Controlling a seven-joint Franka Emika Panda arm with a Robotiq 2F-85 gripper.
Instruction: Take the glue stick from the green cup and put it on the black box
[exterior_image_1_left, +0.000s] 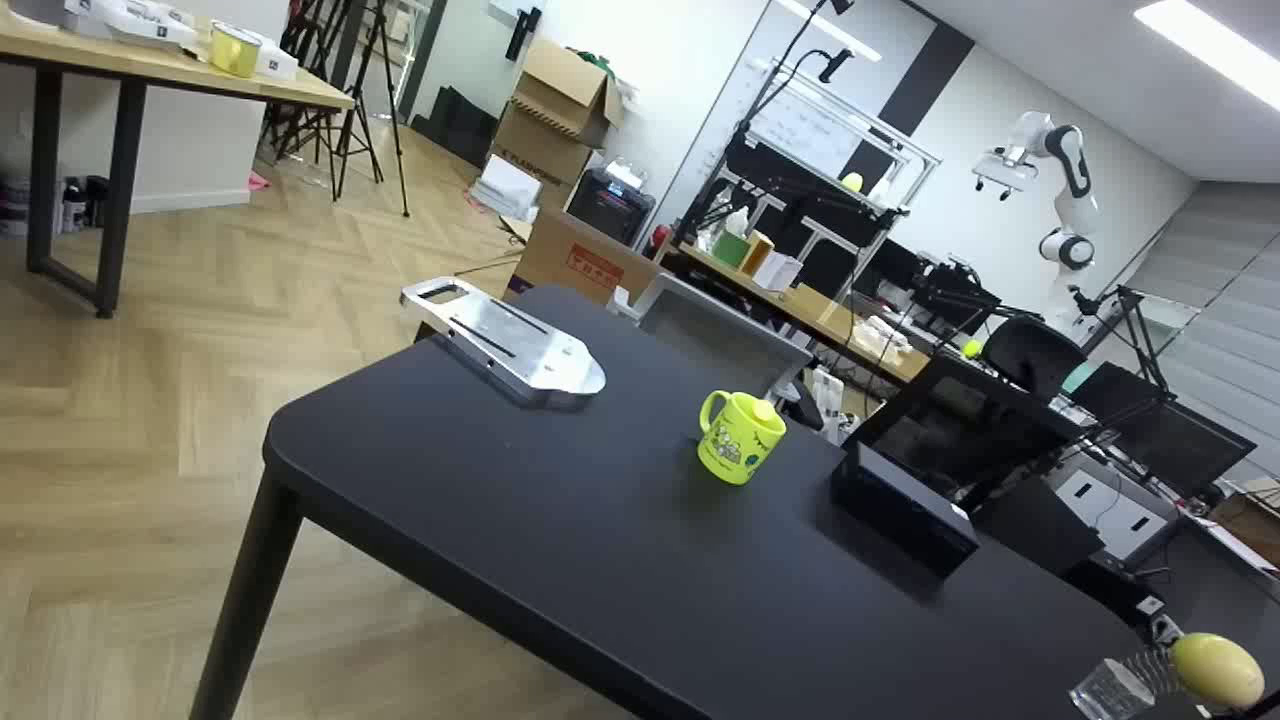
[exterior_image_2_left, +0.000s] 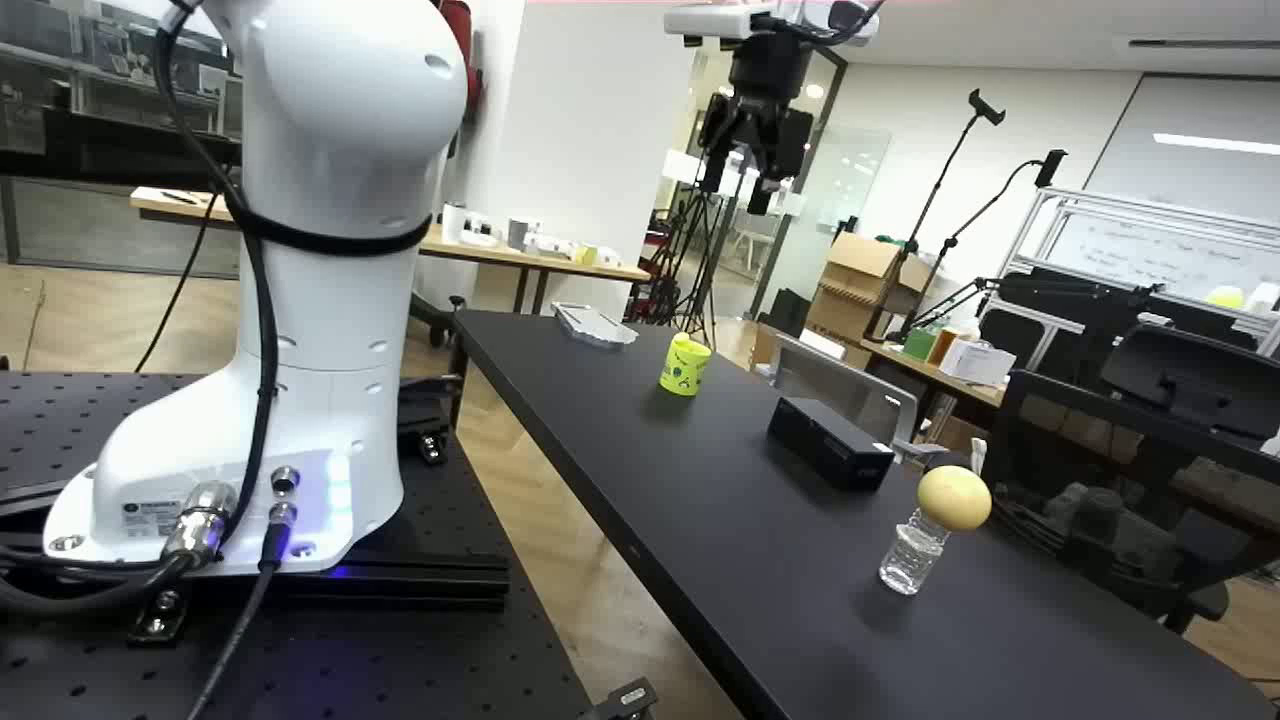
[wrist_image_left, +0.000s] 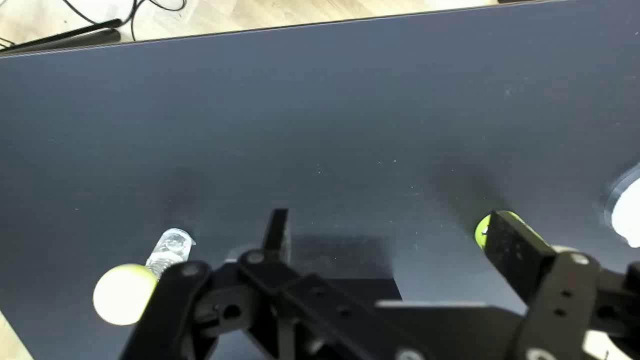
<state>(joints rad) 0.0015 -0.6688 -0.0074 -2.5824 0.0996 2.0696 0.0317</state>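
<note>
- In both exterior views, the cup stands on the table, between the tray (left) and the box (right).
- The glue stick is in the cup.
- Farther right is the container, the ball above it.

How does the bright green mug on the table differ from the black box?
The mug is lime green with printed pictures, while the box is black. The mug is rounded with a side handle; the box is rectangular, lower and longer. The mug has a glue stick poking out of its top, whereas the box shows a flat top. Both rest on the same black table, apart from each other.
</note>
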